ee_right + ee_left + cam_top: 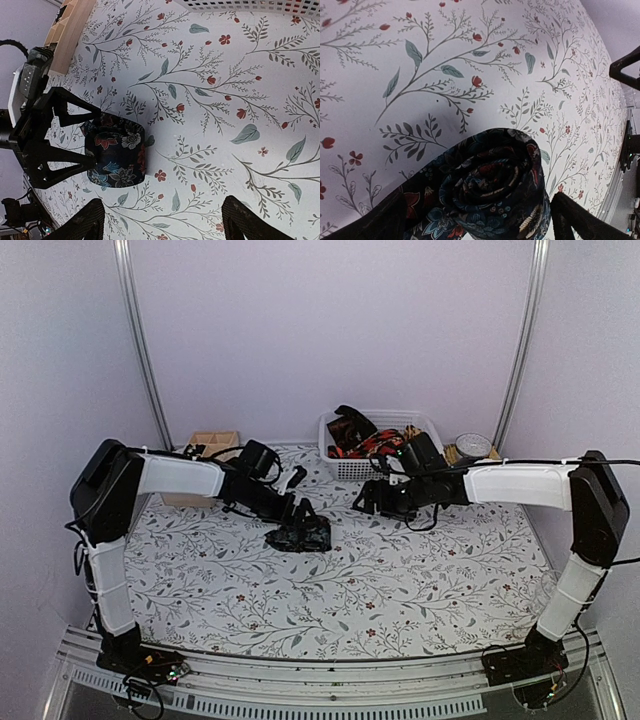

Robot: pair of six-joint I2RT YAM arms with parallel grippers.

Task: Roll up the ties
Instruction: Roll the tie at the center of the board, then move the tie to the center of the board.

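In the middle of the flowered table cloth (420,580) a dark floral tie (298,536) lies coiled into a tight roll, with a loose length of its fabric spreading out on one side. The left gripper (93,136) is down around it, jaws spread as wide as they go, one finger on each side of the roll and very close. Whether they touch it I cannot tell. The right gripper (165,222) hovers just beside, jaws wide apart and holding nothing. At the back stands a white mesh basket (350,470) with more ties (352,428) heaped in it, and a wooden tray (215,440) sits off to its left
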